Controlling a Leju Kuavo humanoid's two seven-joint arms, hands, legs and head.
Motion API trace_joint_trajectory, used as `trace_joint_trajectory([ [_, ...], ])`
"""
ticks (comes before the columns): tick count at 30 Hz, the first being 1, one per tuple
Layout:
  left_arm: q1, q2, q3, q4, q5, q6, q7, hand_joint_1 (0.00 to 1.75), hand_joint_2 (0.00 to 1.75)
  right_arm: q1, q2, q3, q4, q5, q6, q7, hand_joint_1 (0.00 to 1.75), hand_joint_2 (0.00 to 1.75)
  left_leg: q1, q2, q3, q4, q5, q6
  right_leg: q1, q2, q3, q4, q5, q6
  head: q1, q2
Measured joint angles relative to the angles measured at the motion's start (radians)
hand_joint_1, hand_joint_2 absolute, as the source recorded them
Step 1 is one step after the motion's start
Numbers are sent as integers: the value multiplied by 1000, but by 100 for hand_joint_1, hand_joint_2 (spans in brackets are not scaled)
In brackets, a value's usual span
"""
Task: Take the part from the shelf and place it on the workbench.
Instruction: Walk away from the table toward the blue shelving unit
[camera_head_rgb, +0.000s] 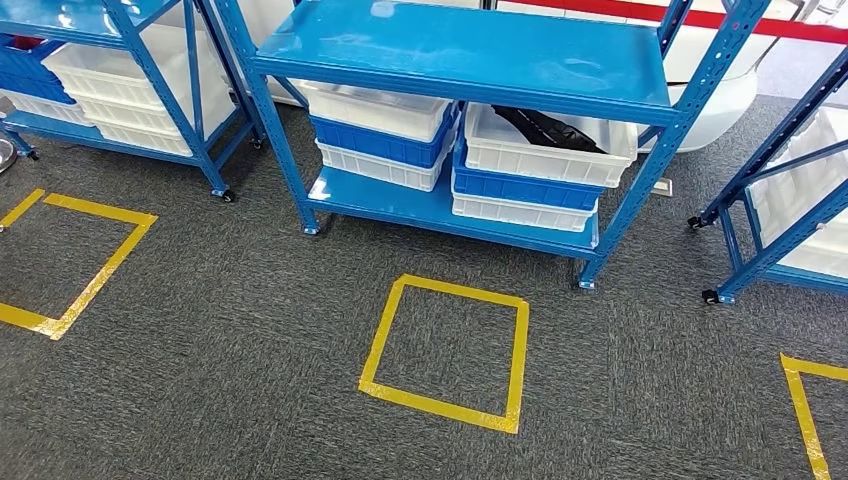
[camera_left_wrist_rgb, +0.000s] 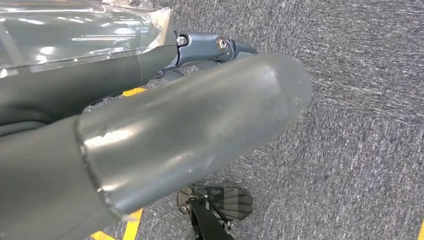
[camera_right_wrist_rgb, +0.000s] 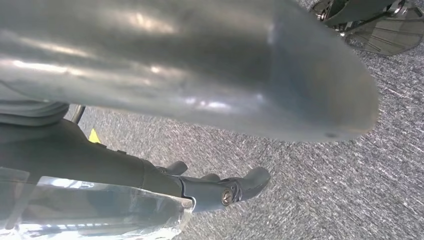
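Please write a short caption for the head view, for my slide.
Blue shelf holding stacked white and blue bins, with a yellow tape square on grey carpet before it.

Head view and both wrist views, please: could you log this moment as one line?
stage: facing shelf | part: black item in white bin | left hand: hanging over carpet, holds nothing | right hand: same

Blue steel shelf unit (camera_head_rgb: 470, 55) on grey carpet (camera_head_rgb: 250, 340). Lower shelf: two stacks of white and blue bins (camera_head_rgb: 385, 135); right stack's top white bin (camera_head_rgb: 550, 148) holds a black part (camera_head_rgb: 545, 128). Yellow tape square (camera_head_rgb: 447, 352) on carpet in front.
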Motion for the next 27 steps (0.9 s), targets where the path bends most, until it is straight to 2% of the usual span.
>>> trace_joint_trajectory([
  [9,0,-1,0,0,-10,13,7,0,0,0,0,-5,0,-4,-2,2,0,0,-6,0,0,1,0,0,-5,0,0,0,0,1,0,0],
  [27,0,-4,0,0,-11,22,10,0,0,0,0,-6,0,3,-2,6,0,0,-6,0,0,1,0,0,-5,0,0,0,0,0,0,0],
])
